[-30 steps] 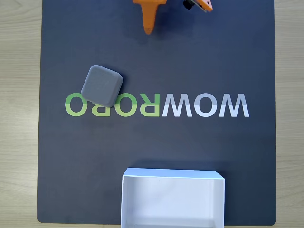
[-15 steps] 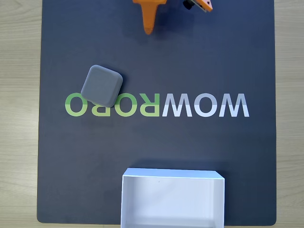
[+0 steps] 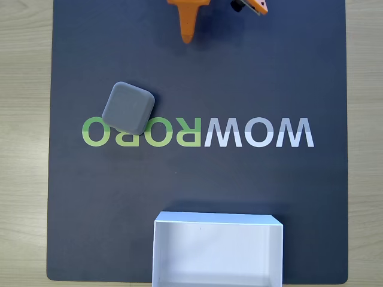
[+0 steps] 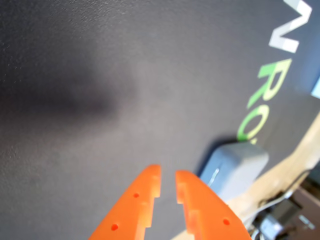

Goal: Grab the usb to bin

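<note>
So up close in the wrist view you've got the orange plastic two-finger pincer [image 4: 167, 181] poking in from the bottom edge, its two fingers nearly pressed together with just a thin slit between the tips, and nothing pinched in there. It's hanging over bare dark mat. Just past the right-hand finger [image 4: 200, 205] sits the usb, a small flat grey square block with rounded corners and a matte finish [image 4: 234, 167], a bit blurry, lying flat on the mat right beside the green letters of the logo. Behind it there's a strip of light wood.

From the fixed view looking down, the orange pincer [image 3: 188, 37] only peeks in at the top edge, tip pointing down the frame. The grey block [image 3: 128, 107] is lower and to the left of it, well apart, turned at a slight angle and overlapping the top of the green "BO" in the upside-down WOWROBO lettering [image 3: 197, 133]. The big dark grey mat [image 3: 287, 72] covers most of the pale wooden surface [image 3: 24, 149]. Down at the bottom edge, right of centre, is the bin, a white rectangular open-top box with thin walls [image 3: 217, 219], well apart from the block.
</note>
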Motion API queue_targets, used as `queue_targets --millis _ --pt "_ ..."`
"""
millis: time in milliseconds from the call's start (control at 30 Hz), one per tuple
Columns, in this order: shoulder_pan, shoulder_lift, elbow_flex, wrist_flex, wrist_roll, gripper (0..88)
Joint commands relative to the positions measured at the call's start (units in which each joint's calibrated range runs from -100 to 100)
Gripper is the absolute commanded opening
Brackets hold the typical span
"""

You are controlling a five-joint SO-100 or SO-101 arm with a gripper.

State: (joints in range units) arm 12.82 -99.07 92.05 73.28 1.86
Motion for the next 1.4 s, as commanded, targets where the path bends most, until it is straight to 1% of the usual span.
queue_targets --millis 0,300,533,667,767,833,933,1067,1133,1367 --pt "0.1 -0.2 -0.4 0.4 0.0 3.2" --pt "0.1 -0.2 -0.4 0.4 0.0 3.2" --pt "-2.0 -0.2 -0.2 -0.3 0.0 3.2" --pt "-1.5 0.0 -0.4 -0.4 -0.2 3.2" --pt "-1.5 2.8 -1.0 -0.5 -0.1 3.8" --pt "-1.5 7.6 -1.9 -3.4 -0.2 4.0" --pt "-1.3 17.7 -5.1 -11.2 0.0 4.0" --pt "3.3 34.2 -16.9 -19.7 0.0 4.0" --pt "6.0 42.3 -25.3 -21.3 -0.3 4.0" --pt "14.8 67.4 -53.1 -21.3 -0.3 4.1"
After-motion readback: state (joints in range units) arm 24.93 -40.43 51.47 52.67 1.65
